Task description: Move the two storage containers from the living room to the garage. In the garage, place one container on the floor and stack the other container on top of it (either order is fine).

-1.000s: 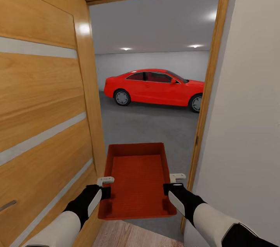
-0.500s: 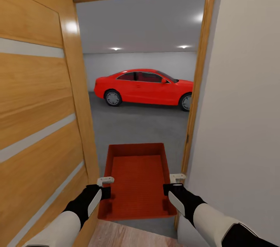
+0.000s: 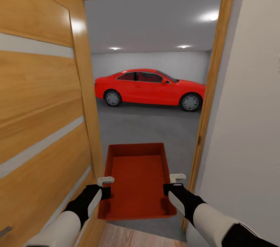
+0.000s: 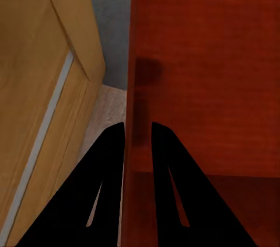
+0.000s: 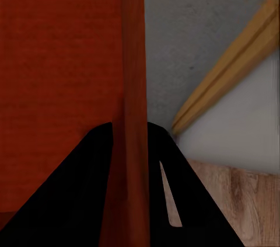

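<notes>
I hold the storage container (image 3: 137, 181) at 12 o'clock in the doorway (image 3: 217, 83). Left end effector (image 3: 105, 186) and right end effector (image 3: 174, 184) each clamp a side wall. It seems rigid, light; thin rims may slip.

A home's wooden doorway (image 3: 213, 83); beyond, a garage with red car (image 3: 149, 87).

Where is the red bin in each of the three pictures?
Head view: the red bin sits low in the middle, held between both arms.
Left wrist view: the bin's wall beside the door.
Right wrist view: its wall between the jaws.
Shared landmark: grey floor.
</notes>
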